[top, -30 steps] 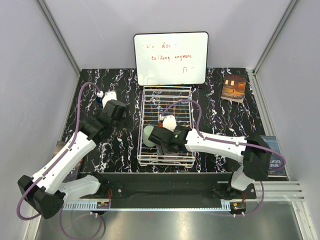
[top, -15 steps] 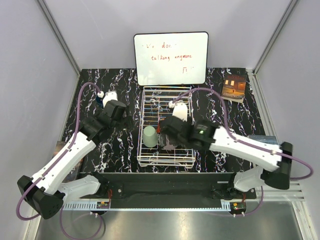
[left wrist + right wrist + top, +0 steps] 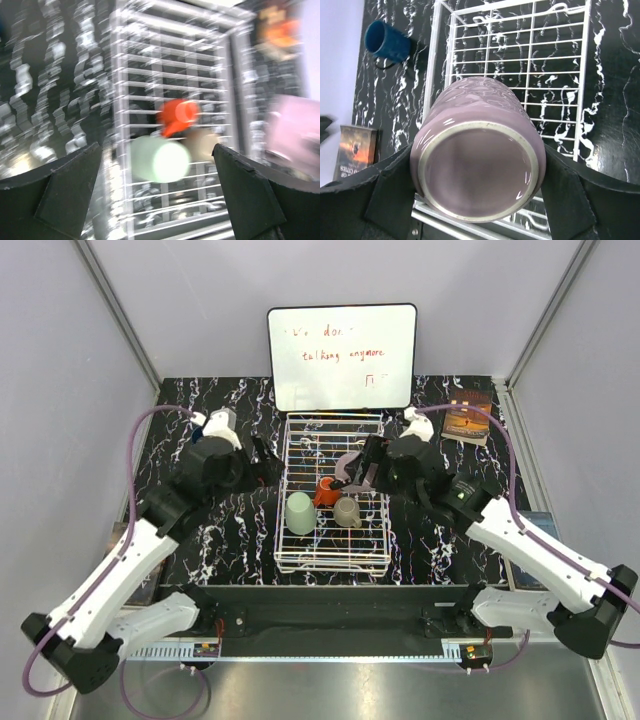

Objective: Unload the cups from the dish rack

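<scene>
The mint cup (image 3: 299, 512) and taupe cup (image 3: 347, 511) sit in the dish rack's (image 3: 332, 567) near half, the orange-red cup (image 3: 326, 492) just behind. Above the rack the right gripper (image 3: 362, 466) clasps the pink-lilac mug (image 3: 477, 150); left of it the left gripper (image 3: 261, 462) gapes empty.

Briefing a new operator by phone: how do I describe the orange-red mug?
Find the wire dish rack in front of the whiteboard. Three mugs rest in it: the orange-red mug is the smallest and brightest, behind the mint green mug and taupe mug.

Lilac mug (image 3: 477, 165) held over white rack (image 3: 333, 562), mint mug (image 3: 299, 512) inside
</scene>
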Controlling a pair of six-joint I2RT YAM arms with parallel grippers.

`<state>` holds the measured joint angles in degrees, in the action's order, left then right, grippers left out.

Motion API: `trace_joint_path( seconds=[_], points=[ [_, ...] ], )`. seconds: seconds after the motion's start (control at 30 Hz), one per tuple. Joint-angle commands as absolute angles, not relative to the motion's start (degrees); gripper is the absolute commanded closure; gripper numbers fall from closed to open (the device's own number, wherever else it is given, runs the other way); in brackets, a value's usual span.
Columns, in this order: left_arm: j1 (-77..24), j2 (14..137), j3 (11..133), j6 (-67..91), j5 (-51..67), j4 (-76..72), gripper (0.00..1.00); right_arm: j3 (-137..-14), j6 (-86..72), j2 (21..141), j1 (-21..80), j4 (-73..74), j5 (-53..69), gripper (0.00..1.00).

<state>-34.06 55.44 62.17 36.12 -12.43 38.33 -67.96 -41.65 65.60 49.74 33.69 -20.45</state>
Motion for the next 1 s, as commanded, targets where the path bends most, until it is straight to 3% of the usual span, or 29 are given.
trace_joint_path(
  seconds=[0.0, 0.27, 0.53, 0.77, 0.97],
  points=[
    [-34.3, 50.3, 58.6, 38.6, -2.4, 20.3, 0.01, -63.3, -45.2, 62.1, 43.5, 11.0, -5.5, 1.00],
    [-33.9, 53.5, 55.9, 45.3, 9.8, 6.5, 0.01, -54.7, -55.3, 62.0, 36.7, -12.0, 11.1, 1.00],
    [-32.5, 53.0, 51.7, 50.5, 14.7, -7.5, 0.01, -44.3, -73.9, 64.9, 28.7, -38.8, 23.0, 1.00],
    [-31.4, 56.2, 50.3, 54.8, 17.2, -16.3, 0.01, -43.9, -77.6, 69.3, 28.4, -46.7, 31.2, 1.00],
    [-31.4, 59.7, 50.1, 57.1, 21.4, -22.0, 0.14, -44.3, -81.1, 72.2, 28.4, -52.5, 34.2, 1.00]
  ],
)
